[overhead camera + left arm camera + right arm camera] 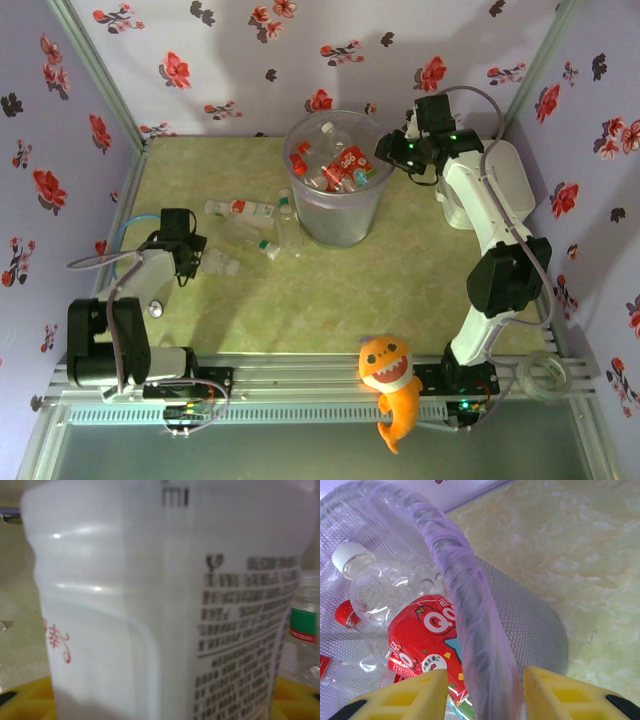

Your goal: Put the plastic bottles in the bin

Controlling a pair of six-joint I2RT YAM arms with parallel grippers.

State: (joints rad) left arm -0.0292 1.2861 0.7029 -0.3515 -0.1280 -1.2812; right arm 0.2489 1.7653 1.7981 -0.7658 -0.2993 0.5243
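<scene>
From above, the bin (340,215) stands at the middle of the table (420,280), well back from the arms, with several plastic bottles (338,165) already lying inside it. Three more bottles lie loose on the table just left of it, one (240,208) farther back and two (288,228) nearer its wall.

The left gripper (195,258) sits low at the left end of that cluster. Its wrist camera gives the detail the overhead view is too small to show: a white-labelled bottle (150,605) with black print fills the gap between the yellow pads (25,700), which press against both its sides. A green-capped bottle (302,630) lies just beyond it.

The right gripper (388,152) hangs at the bin's right edge. Its wrist view shows the jaws parted and empty, straddling the lavender rim (465,600), one pad inside and one outside. A red-labelled bottle (425,630) with a white cap lies in the bin beneath.
</scene>
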